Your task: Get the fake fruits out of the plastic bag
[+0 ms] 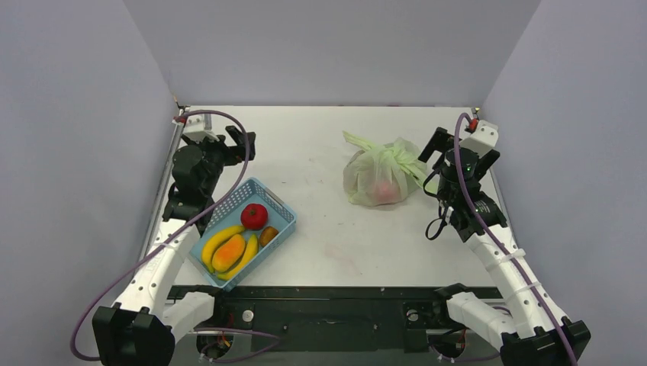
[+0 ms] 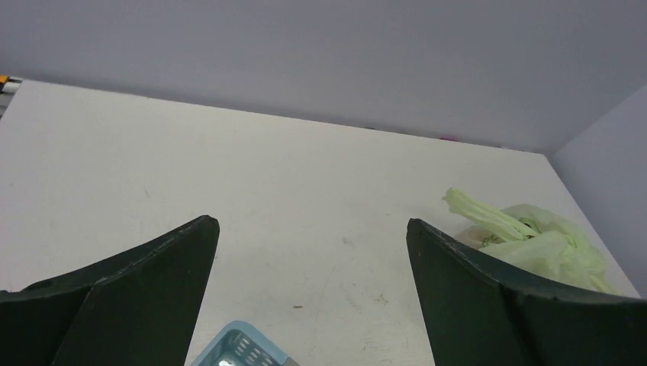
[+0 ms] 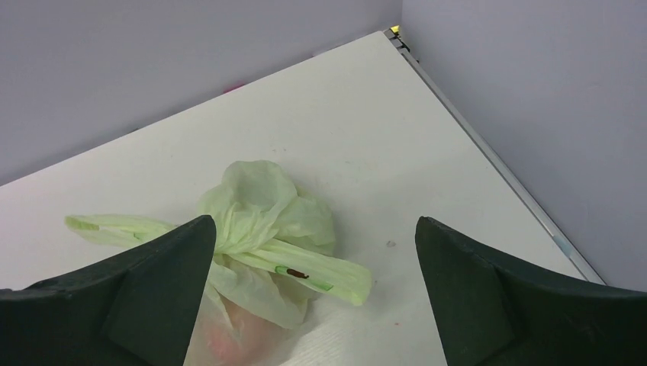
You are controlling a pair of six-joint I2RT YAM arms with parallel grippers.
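Observation:
The pale yellow-green plastic bag (image 1: 379,172) sits tied shut on the table, right of centre. A reddish fruit (image 1: 384,191) shows faintly through its side; the other fruits inside are hidden. In the right wrist view the bag (image 3: 263,229) lies under my left finger, its tie handle reaching into the gap. My right gripper (image 1: 459,150) is open and empty, just right of the bag. My left gripper (image 1: 238,142) is open and empty at the far left, above the basket. The left wrist view shows the bag (image 2: 534,240) at the right.
A blue lattice basket (image 1: 281,229) stands at the front left with a red tomato (image 1: 254,216), yellow bananas (image 1: 219,241) and an orange mango-like fruit (image 1: 230,252). Its corner shows in the left wrist view (image 2: 240,351). Grey walls enclose the table on three sides.

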